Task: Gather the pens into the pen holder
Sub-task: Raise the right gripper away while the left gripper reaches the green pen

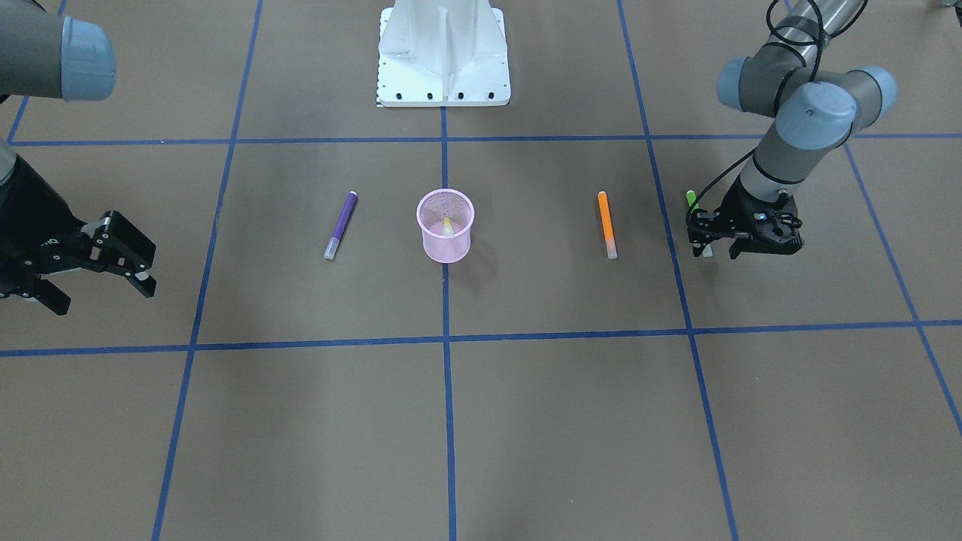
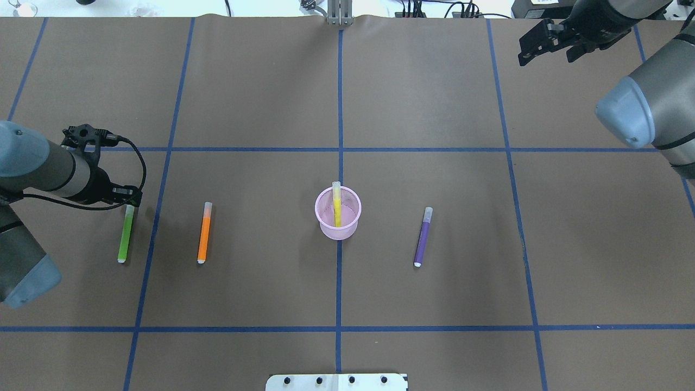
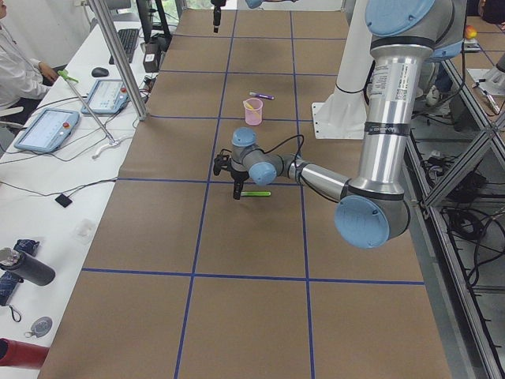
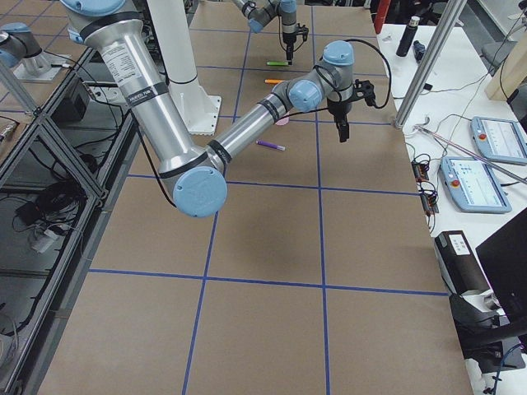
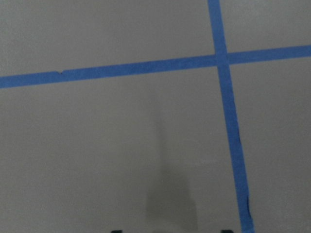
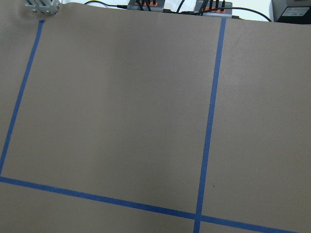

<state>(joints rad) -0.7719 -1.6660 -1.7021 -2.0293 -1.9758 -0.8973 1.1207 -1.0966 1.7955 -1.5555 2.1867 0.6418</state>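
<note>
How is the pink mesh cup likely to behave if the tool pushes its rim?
The pink mesh cup looks like thin wire, so it is probably light and would slide easily on the brown paper. It narrows toward its base, and the yellow pen leans on its rim, so a high push may tip it. The mesh seems stiff.

Bright even light, soft faint shadows, left wrist view blurred

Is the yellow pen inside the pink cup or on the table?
Inside. The yellow pen leans in the pink cup, its pale end above the rim.
</note>
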